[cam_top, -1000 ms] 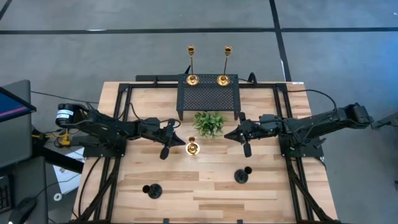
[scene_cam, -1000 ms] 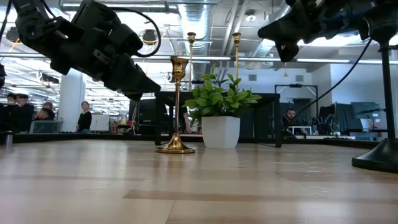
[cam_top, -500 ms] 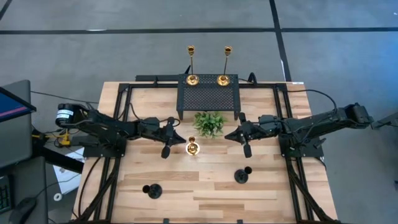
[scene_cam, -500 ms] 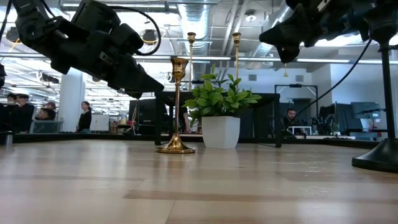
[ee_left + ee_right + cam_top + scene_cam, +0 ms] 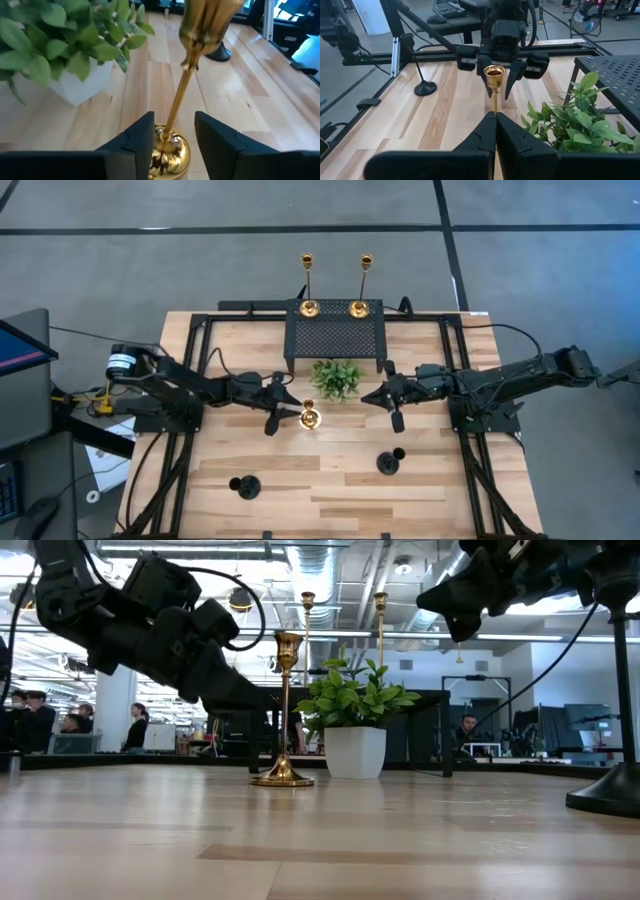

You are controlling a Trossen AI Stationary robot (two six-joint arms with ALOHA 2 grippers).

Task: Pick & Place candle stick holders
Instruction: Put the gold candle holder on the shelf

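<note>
A gold candle stick holder (image 5: 309, 417) stands on its round base mid-table, just in front of the plant. My left gripper (image 5: 173, 121) is open and level, and its fingers point at the holder's thin stem (image 5: 176, 102) from just short of it. The right wrist view shows the same fingers (image 5: 512, 75) behind the holder's cup (image 5: 493, 74). My right gripper (image 5: 368, 397) is shut, holds nothing and hangs above the table right of the plant. Two tall gold holders (image 5: 308, 285) (image 5: 364, 283) stand on the mesh stand. Two black holders (image 5: 244, 486) (image 5: 391, 463) stand near the front.
A small green plant in a white pot (image 5: 336, 378) stands right behind the gold holder, close to both grippers. The black mesh stand (image 5: 335, 335) sits at the table's far edge. Bare wood lies between the two black holders.
My left gripper has moved toward the table's right, up to the gold holder, dropped a little and opened, and its fingers now point at the stem from just short of it. The holder has stayed in place.
</note>
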